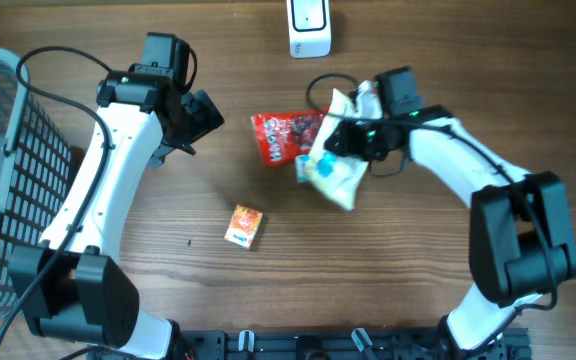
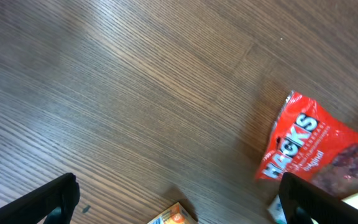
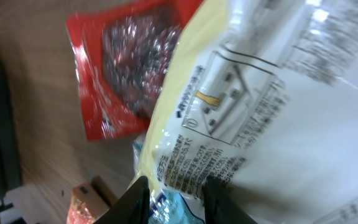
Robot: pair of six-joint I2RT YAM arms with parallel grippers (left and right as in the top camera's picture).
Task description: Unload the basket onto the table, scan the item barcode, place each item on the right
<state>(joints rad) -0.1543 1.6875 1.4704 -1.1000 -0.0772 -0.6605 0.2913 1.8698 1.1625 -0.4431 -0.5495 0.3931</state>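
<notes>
One pale pouch [image 3: 260, 124] is clamped in the right gripper [image 3: 179, 198] at mid-tabletop, just beside one red snack bag [image 1: 280, 136]. One orange box [image 1: 244, 226] lies nearer the front edge and one white scanner [image 1: 309, 28] sits at the far edge. The left gripper [image 1: 198, 122] is spread wide and holds nothing.

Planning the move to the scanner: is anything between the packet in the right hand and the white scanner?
No object does. Between the pale packet and the white scanner is bare table, crossed only by the arm's own black cable. The red bag lies off to the side.
</notes>
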